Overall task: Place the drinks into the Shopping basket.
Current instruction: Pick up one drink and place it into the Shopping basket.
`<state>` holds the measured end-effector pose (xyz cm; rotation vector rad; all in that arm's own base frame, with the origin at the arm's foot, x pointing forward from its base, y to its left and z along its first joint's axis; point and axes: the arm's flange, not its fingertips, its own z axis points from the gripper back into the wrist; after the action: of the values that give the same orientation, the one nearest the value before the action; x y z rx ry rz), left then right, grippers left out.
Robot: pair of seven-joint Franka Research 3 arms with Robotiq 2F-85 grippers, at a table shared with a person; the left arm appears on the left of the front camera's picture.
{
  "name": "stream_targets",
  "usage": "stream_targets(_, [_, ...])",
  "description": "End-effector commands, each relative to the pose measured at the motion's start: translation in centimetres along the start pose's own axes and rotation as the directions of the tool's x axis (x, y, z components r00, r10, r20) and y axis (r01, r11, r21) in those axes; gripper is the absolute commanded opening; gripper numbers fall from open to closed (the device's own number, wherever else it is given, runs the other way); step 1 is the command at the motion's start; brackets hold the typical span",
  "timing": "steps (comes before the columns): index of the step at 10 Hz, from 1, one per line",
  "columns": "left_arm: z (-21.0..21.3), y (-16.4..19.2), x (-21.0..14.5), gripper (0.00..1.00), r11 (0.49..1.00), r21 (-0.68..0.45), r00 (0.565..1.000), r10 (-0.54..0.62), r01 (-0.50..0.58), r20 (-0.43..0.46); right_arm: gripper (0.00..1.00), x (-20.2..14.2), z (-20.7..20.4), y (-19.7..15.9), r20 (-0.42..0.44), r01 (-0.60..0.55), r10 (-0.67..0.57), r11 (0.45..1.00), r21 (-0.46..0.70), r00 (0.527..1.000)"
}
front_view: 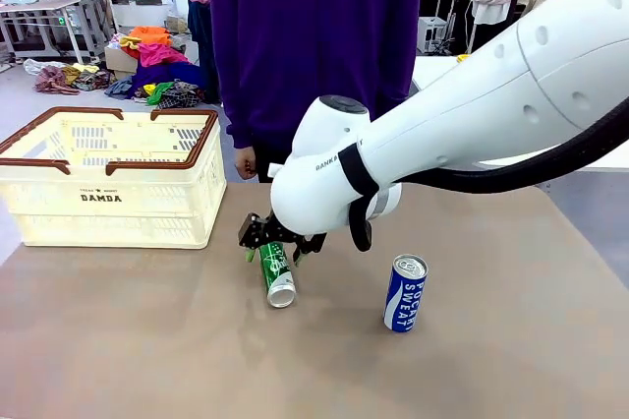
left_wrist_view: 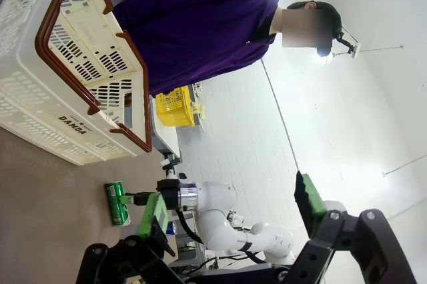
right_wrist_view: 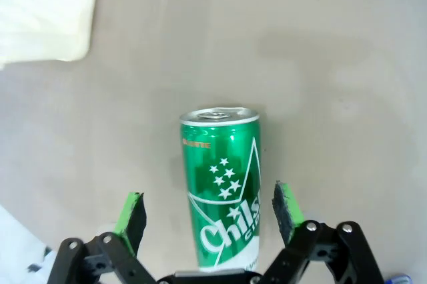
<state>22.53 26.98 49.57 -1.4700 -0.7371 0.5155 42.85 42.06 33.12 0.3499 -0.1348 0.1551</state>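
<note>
Green can (right_wrist_view: 220, 191), on its side on the table (front_view: 491, 370) just right of the Shopping basket (front_view: 167, 212), lies between the wide-apart jaws of the right gripper (right_wrist_view: 208, 214), gaps showing both sides. Being round, it may roll or squirt out if the jaws close off-centre. Lettering: "Chils…" with white stars on green can; "POCARI SWEAT" on upright blue can (front_view: 405, 293), farther right; "DAMDA" on basket; left gripper (left_wrist_view: 230, 211) spread, empty.

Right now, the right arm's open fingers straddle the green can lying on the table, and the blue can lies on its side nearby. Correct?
No. The blue can stands upright, apart from the green can, as the front view shows; the rest holds.
</note>
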Motion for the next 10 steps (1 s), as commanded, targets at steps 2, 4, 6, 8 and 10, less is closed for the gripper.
stream_targets(2, [0.1,-0.1,0.0,1.00,1.000,-0.014,1.000,-0.009,0.009,-0.004,1.00,1.7,9.3,-2.1,-0.023,-0.003,0.006,0.995,0.098,1.000])
stream_targets(4, [0.1,-0.1,0.0,1.00,1.000,-0.014,1.000,-0.009,0.009,-0.004,1.00,2.1,19.5,-8.0,-0.130,-0.007,0.053,0.945,0.327,0.990])
stream_targets(6, [0.1,-0.1,0.0,1.00,1.000,-0.014,1.000,-0.009,0.009,-0.004,1.00,1.0,28.2,-17.9,-0.222,0.120,0.007,0.825,0.553,0.975])
stream_targets(8, [0.1,-0.1,0.0,1.00,1.000,-0.014,1.000,-0.009,0.009,-0.004,1.00,-1.0,35.9,-29.7,-0.285,0.280,-0.085,0.583,0.763,0.955])
stream_targets(10, [0.1,-0.1,0.0,1.00,1.000,-0.014,1.000,-0.009,0.009,-0.004,1.00,-3.2,38.7,-37.6,-0.249,0.287,-0.150,0.344,0.894,0.957])
